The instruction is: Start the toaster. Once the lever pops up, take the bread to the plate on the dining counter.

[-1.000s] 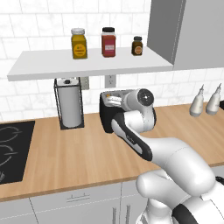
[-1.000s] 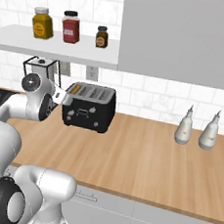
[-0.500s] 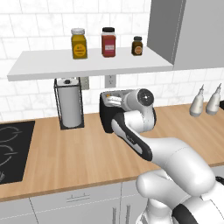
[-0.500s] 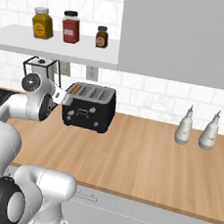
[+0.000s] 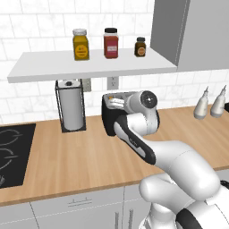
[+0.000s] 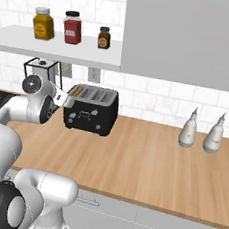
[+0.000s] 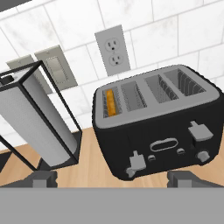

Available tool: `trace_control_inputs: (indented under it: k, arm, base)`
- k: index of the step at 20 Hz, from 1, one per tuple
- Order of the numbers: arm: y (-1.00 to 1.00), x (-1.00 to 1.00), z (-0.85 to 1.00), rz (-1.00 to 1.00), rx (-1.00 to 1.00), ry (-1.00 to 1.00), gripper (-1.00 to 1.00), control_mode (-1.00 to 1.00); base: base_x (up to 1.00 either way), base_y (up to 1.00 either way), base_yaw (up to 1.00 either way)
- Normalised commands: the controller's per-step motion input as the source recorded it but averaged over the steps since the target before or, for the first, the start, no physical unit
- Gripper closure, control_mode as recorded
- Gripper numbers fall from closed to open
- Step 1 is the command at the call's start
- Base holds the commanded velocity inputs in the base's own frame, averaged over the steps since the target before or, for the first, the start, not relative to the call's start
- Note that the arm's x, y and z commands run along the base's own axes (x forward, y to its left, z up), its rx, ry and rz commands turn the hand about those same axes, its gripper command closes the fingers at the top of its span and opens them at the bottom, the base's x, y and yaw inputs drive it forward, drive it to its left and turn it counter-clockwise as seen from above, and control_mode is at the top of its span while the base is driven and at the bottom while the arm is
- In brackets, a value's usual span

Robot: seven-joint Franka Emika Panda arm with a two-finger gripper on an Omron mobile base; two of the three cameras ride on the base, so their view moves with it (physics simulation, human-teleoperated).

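Observation:
The black toaster (image 6: pixel 91 110) stands on the wood-topped counter against the tiled wall, its front towards me (image 7: pixel 162 127). An orange-brown bread slice (image 7: pixel 111 102) sits low in the leftmost slot, and its top edge shows as an orange strip (image 6: pixel 75 90). The left lever (image 7: pixel 135 162) sits lower on the front than the right lever (image 7: pixel 199 130). My gripper (image 7: pixel 114 179) is open, a short way in front of the toaster's left end, with nothing between its fingers. In the left base view my arm covers much of the toaster (image 5: pixel 108 120). The plate and dining counter are out of view.
A wire-framed paper-towel holder (image 5: pixel 71 105) stands just left of the toaster (image 7: pixel 39 127). A shelf with three spice jars (image 5: pixel 107 43) hangs above. Two pale bottles (image 6: pixel 201 132) stand at the right, a black cooktop (image 5: pixel 11 152) at the left. A wall outlet (image 7: pixel 113 50) is behind.

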Motion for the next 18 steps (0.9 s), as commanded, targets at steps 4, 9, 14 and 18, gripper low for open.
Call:
trace_control_inputs:
  k: [4,9,14,18]
  arm:
    - [0.0,0.0,0.0,0.0,0.0,0.0,-1.0,-1.0]
    - [0.0,0.0,0.0,0.0,0.0,0.0,-1.0,-1.0]
    - [0.0,0.0,0.0,0.0,0.0,0.0,-1.0,-1.0]
    - [0.0,0.0,0.0,0.0,0.0,0.0,-1.0,-1.0]
  base:
    - [0.0,0.0,0.0]
    - [0.0,0.0,0.0]
    - [0.0,0.0,0.0]
    - [0.0,0.0,0.0]
